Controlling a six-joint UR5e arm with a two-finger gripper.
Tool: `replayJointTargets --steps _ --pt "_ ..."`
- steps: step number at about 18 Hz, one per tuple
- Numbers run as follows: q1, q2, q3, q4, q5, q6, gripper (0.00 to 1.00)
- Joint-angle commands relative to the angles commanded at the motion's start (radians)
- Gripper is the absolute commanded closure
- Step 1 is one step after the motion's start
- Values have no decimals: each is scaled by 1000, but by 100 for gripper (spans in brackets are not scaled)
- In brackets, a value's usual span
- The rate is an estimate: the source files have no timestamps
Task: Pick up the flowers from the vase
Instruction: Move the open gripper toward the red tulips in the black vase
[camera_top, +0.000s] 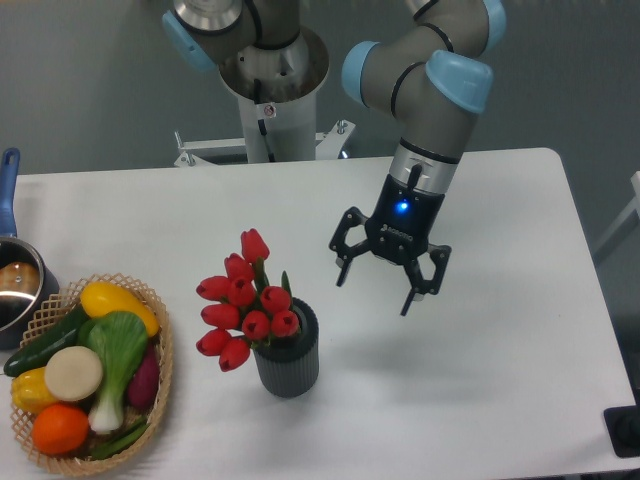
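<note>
Camera view from the front, and nothing is lifted yet: the flowers (243, 300) sit in the vase (288, 355), red buds leaning out to its left, near the table's (500, 400) front edge. Up and to the right hangs the gripper (375, 287), fingers spread wide, holding nothing, clear of the bunch, a blue light glowing on its wrist. So the whole job is ahead, I'd say: move over, close on the stems, pull up. Basket (160, 375) of vegetables and a pot (20, 290) wait at left. Writing? A small red-and-white sticker (267, 111) on the arm's base, too small to read.
</note>
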Motion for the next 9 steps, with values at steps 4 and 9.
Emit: replayJointTargets --steps 4,9 --pt "-31 -11 -8 -2 -61 52 0" --pt "-74 -51 5 0 -100 100 0"
